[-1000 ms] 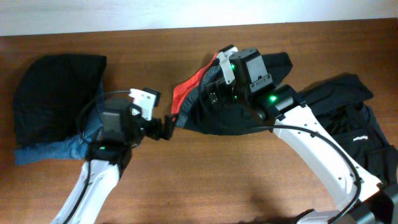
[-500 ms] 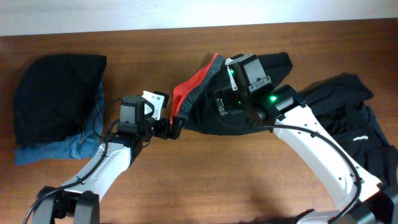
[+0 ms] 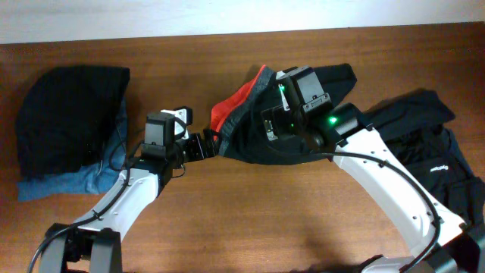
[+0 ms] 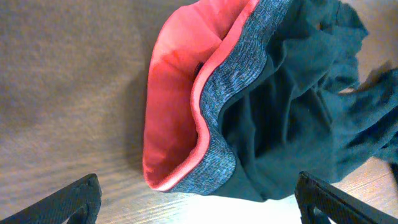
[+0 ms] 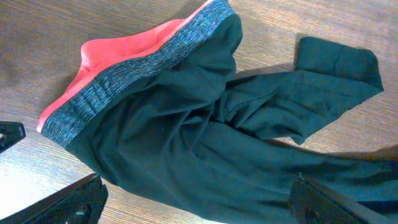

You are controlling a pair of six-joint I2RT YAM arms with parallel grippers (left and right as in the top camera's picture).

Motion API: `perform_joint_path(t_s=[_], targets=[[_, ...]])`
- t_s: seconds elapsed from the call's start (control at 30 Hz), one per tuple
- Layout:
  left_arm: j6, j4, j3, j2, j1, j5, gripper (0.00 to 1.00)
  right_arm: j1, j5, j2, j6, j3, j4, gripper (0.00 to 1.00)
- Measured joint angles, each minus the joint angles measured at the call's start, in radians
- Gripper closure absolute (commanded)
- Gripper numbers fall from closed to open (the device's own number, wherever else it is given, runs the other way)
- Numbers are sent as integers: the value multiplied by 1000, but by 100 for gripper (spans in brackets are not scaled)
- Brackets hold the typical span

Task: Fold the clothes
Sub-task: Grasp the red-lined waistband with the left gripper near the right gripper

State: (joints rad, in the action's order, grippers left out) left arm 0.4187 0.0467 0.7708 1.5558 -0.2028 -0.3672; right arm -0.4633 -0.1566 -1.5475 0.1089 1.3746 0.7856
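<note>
Garment: black stretchy leggings [image 3: 254,136], grey-speckled waistband, coral-red lining; crumpled mid-table, unfolded.
L gripper [image 3: 203,144]: wide open, empty, beside waistband.
R gripper [image 3: 270,126]: wide open, empty, over leggings.
Progress: prob. early; black heap w/ white lettering [image 3: 433,161] waits.

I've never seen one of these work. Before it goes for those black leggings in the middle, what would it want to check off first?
1. left fingers open: ok, spread wide.
2. right fingers open: ok, spread wide.
3. Both empty: ok, no cloth between either pair.
4. waistband ahead of the left fingers: ok, its grey-speckled edge lies just in front.
5. leggings lying flat: not ok, bunched, with the waistband gaping and its coral inside showing.
6. Both leg ends found: cannot tell; one leg end shows on the table, the other runs out of view.
</note>
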Motion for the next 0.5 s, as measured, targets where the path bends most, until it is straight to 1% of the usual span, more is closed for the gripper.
perform_joint_path(t_s=[0.23,0.5], targets=[[152,2,0,43,-5,-31,1,0,0,0,14,0,1,1],[245,-37,2,108,-13,-47,1,0,0,0,23,0,12,1]])
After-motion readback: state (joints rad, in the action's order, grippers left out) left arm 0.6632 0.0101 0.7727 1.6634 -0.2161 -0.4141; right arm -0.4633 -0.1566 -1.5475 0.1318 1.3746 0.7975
